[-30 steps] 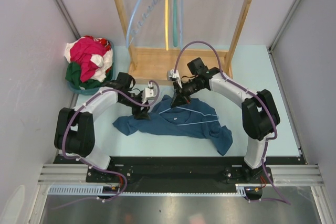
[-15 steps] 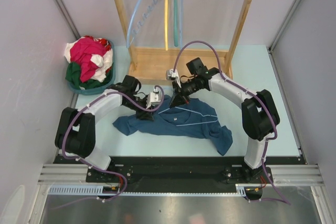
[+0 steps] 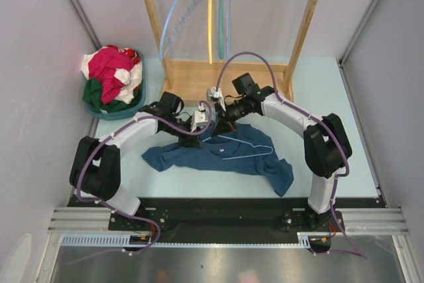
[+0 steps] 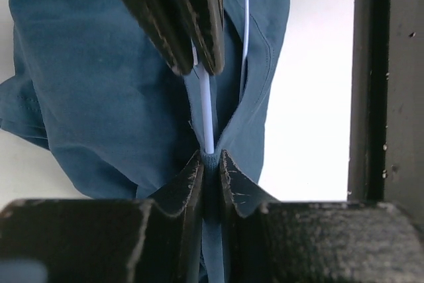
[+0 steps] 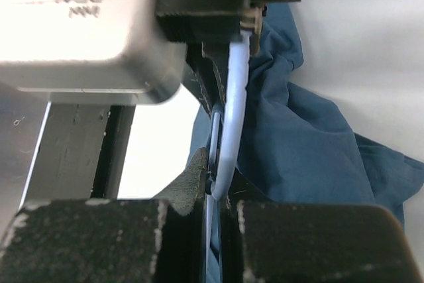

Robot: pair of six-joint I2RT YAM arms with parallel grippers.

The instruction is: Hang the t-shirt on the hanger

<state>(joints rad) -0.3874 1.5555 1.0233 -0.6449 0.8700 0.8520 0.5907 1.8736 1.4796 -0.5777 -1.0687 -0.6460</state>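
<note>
Basket (image 3: 111,107): at the far left of the surface (image 3: 318,97), heaped with pink-red, white and green clothes (image 3: 111,74).
Left gripper (image 3: 204,122): reaches in from the left to the shirt's neck. In the left wrist view its fingers (image 4: 189,180) are pressed together on a fold of blue collar fabric.
Wooden rack (image 3: 228,77): stands at the back centre. A light-blue ridged hanger (image 3: 173,21), a yellow hanger (image 3: 211,21) and a teal one (image 3: 221,4) hang from its top bar.
T-shirt (image 3: 218,158): dark teal-blue, lying crumpled on the surface between the two arms, with its collar end raised to the grippers and one sleeve trailing toward the near right.
Hanger (image 3: 252,143): thin pale wire. Its triangle lies on top of the shirt with the tip pointing right, and its near end runs up into the collar just beside the left fingers.
Right gripper (image 3: 220,126): meets the left one tip to tip over the collar. In the right wrist view its fingers (image 5: 195,177) are clamped on the hanger's wire, with the shirt below.
</note>
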